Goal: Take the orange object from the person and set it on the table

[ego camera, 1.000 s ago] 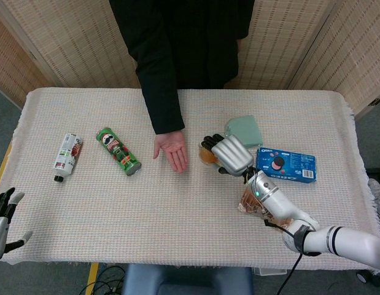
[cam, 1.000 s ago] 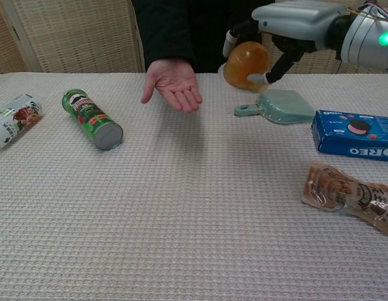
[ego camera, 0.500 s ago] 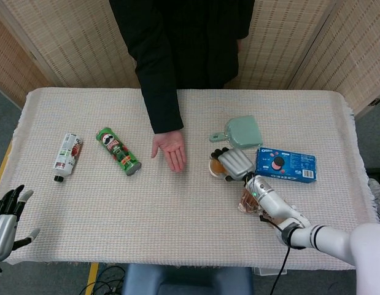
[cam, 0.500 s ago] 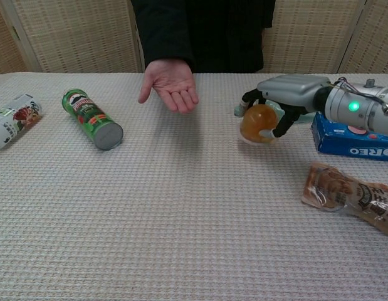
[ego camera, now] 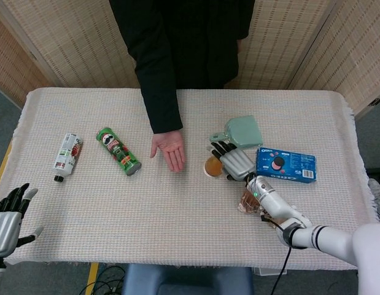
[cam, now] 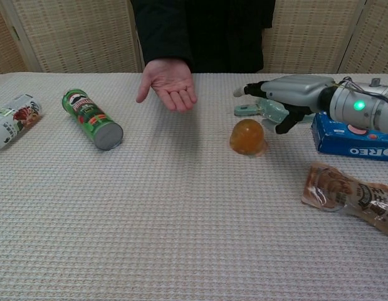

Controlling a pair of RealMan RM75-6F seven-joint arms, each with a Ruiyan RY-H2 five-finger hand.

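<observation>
The orange object (cam: pixel 247 137) is a rounded translucent cup standing on the table cloth (cam: pixel 181 207), also seen in the head view (ego camera: pixel 212 166). My right hand (cam: pixel 288 100) hovers just behind and to the right of it with fingers spread, holding nothing (ego camera: pixel 234 161). The person's open palm (cam: pixel 171 82) is stretched over the table to the left of the cup (ego camera: pixel 169 150). My left hand (ego camera: pixel 8 215) shows only in the head view at the lower left, fingers apart and empty.
A green dustpan (cam: pixel 269 108) lies behind my right hand, a blue Oreo box (cam: pixel 353 137) to its right, and a wrapped snack (cam: pixel 350 195) nearer me. A green Pringles can (cam: pixel 93 119) and a white bottle (cam: pixel 13 120) lie at the left.
My right hand lowered the orange cup to the table, let go of it and spread its fingers. The cup now stands alone. The person's palm barely moved.
</observation>
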